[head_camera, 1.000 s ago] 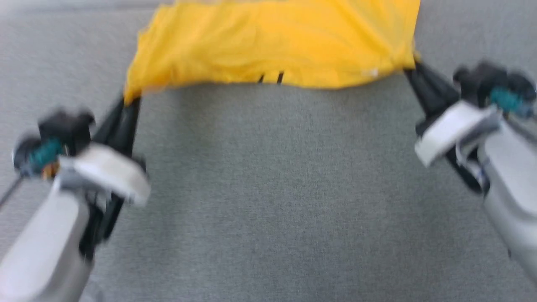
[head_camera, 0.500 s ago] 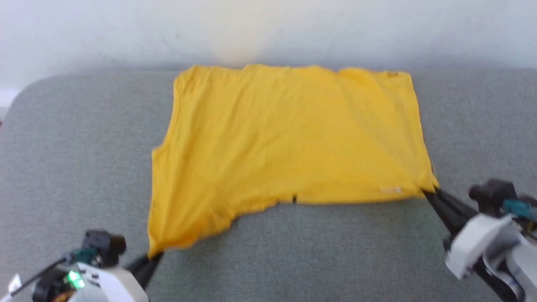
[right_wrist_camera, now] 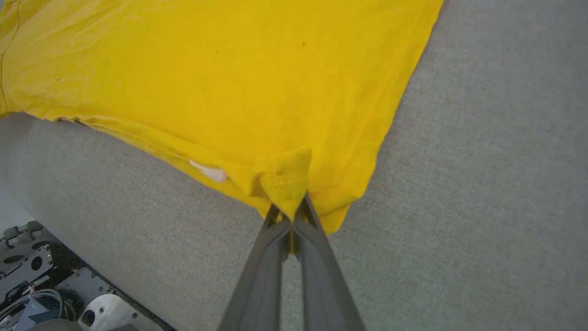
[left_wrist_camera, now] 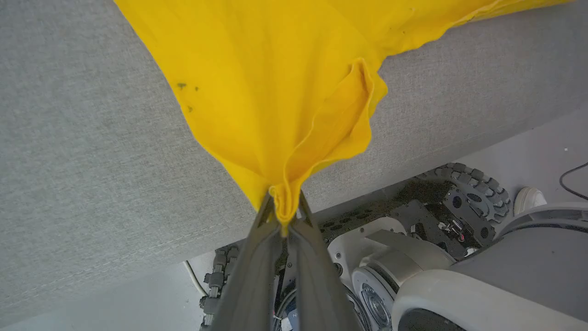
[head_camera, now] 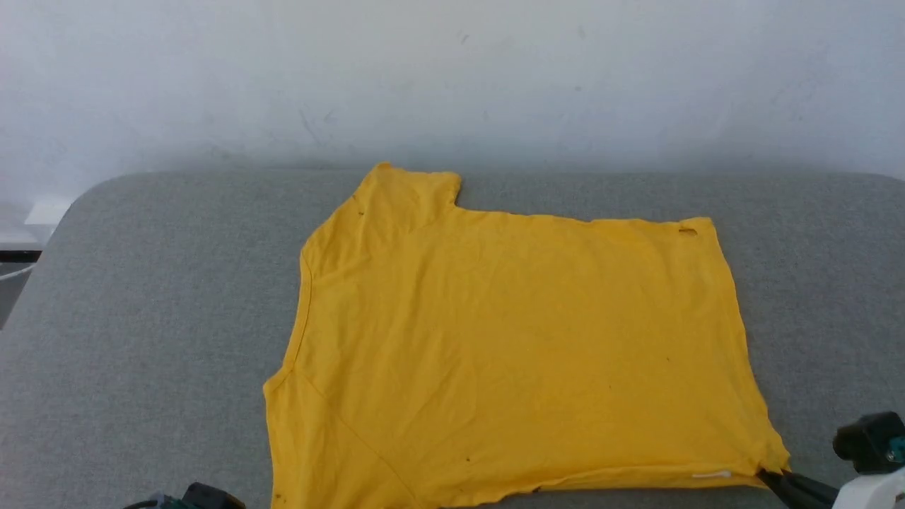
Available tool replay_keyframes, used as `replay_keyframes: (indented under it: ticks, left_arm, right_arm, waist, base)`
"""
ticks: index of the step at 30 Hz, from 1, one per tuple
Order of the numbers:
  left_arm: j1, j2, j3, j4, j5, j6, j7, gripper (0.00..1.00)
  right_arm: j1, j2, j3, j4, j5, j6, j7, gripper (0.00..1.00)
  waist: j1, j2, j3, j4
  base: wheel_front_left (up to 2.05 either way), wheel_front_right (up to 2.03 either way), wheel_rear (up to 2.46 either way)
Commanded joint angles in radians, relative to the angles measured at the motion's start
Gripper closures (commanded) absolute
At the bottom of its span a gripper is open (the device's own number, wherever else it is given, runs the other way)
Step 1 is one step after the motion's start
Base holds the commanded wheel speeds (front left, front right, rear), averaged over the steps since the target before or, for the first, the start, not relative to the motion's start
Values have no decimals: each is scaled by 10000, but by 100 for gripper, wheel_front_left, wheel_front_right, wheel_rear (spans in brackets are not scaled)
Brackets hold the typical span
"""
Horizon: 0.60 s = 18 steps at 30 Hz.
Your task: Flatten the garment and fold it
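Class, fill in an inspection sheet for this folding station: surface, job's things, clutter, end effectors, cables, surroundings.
Surface: grey fabric-covered table.
Job's things: yellow T-shirt, spread nearly flat, light creases.
Clutter: nothing seen.
End effectors: left end effector and right end effector each shut on a near corner.
Cables: black cable on the floor.
Surroundings: white wall; robot's wheel below the table edge.

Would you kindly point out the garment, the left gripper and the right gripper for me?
The garment (head_camera: 509, 353): head view, middle of the spread yellow cloth.
The left gripper (left_wrist_camera: 285, 208): left wrist view, between fingertips shut on a bunched corner.
The right gripper (right_wrist_camera: 291, 211): right wrist view, between fingertips shut on a hem corner.
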Motion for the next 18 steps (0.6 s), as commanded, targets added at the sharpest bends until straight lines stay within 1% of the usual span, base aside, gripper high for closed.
replay_keyframes:
  ticks: [1,4,8,9,11,13,18]
  left_arm:
    - [148,94,-36,-127,-77,137,84,100]
    - [64,-5,-98,-244,136,98,-100,100]
    - [-532,-554,122,-293,374,38,-780,100]
    - [-734,-725,231,-271,425,79,-972,100]
    - [-1239,-1017,362,-268,563,-3,-1295,100]
    - [-1780,-1324,534,-238,686,-59,-1649,100]
    - [-3080,-1830,874,132,1165,-228,-2447,100]
  right_arm:
    - [338,-1,-228,-238,41,-9,117,100]
    - [644,115,-655,-567,35,-9,99,100]
    - [715,394,-1177,-914,105,-9,-100,100]
    - [692,487,-1318,-980,197,-9,-152,100]
    - [620,702,-1602,-1107,504,-9,-242,100]
    - [478,703,-1766,-1215,464,-9,-244,100]
    - [-132,988,-2113,-1361,460,-9,-250,100]
  waist:
    - [2,0,39,-12]
    - [2,0,169,-63]
    - [2,0,354,-80]
    - [2,0,412,-83]
    - [2,0,522,-77]
    - [2,0,680,-111]
    - [2,0,1211,-246]
  base:
    - [0,0,0]
    - [0,0,0]
    - [0,0,0]
    - [0,0,0]
    - [0,0,0]
    - [0,0,0]
    - [0,0,0]
